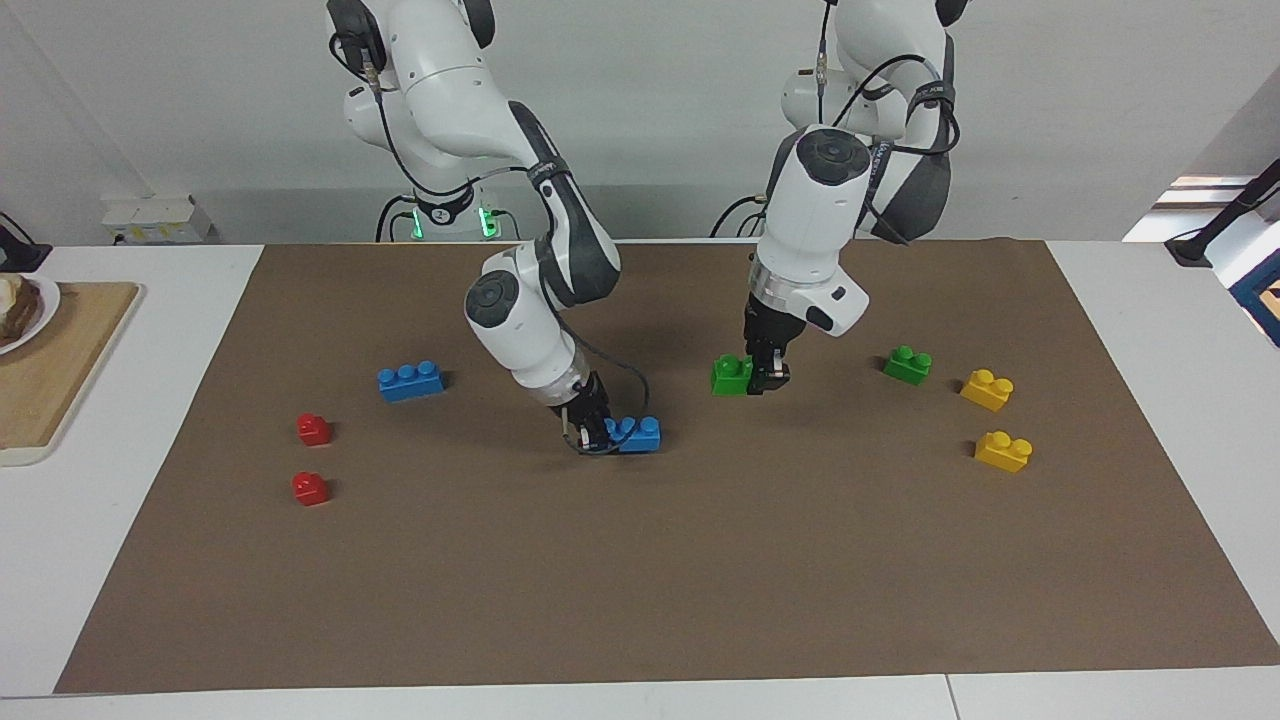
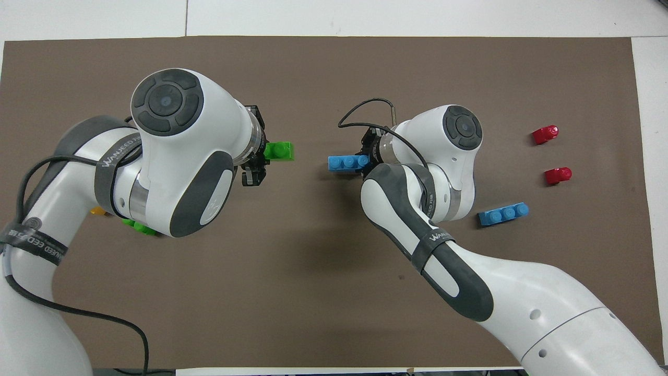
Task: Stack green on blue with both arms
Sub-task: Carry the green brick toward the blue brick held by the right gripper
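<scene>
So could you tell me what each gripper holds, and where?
Left gripper grips a green brick by one end; right gripper a blue brick by one end.

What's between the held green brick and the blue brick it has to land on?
Nothing visible. The left gripper holds the green brick; the right gripper grips the blue brick on the brown mat. Only bare mat lies between them. The spare bricks sit off toward the table's ends.
</scene>
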